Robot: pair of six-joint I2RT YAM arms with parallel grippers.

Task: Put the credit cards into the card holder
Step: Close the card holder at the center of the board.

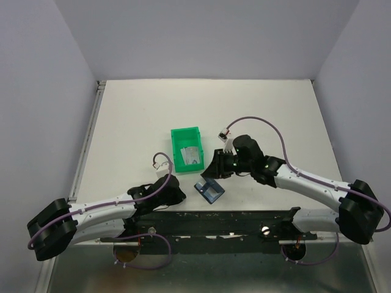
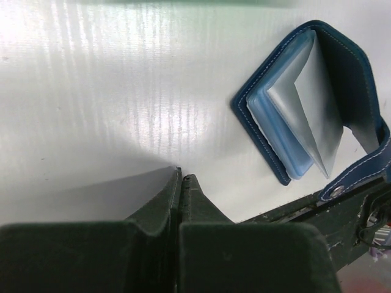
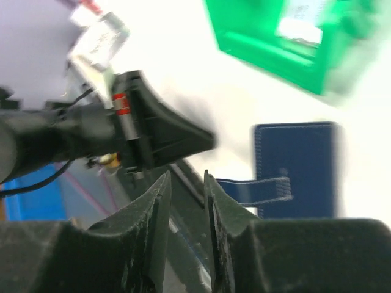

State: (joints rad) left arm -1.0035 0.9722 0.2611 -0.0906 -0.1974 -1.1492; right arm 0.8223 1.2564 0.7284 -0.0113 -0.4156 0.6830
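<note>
On the white tabletop (image 1: 256, 110) the left claw (image 2: 181, 176) sits low, close to the near edge, with its two black fingers pressed together and nothing between them. Behind it, toward the far edge and about in the middle of the tabletop, stands the green rectangular plastic bin (image 1: 185, 131), with its long axis running from the near edge to the far edge. Inside it lie the pale grey, thin, flat plastic credit cards (image 1: 190, 156); how many there are I cannot tell. To the right of the left claw, near the near edge, the dark navy-blue folding card holder (image 2: 345, 67) lies open like a book, turned diagonally to the edges. Its clear plastic sleeves (image 2: 287, 116) are showing and its snap tab (image 2: 360, 174) is loose; whether a sleeve already has a card I cannot tell. The right claw (image 3: 186, 183) hangs just beside the far side of the card holder, its fingers a little apart and holding nothing. From this claw the credit cards lie to the left and toward the far edge, so I judge the right arm the nearer one, and it would have to enter the bin from above.
</note>
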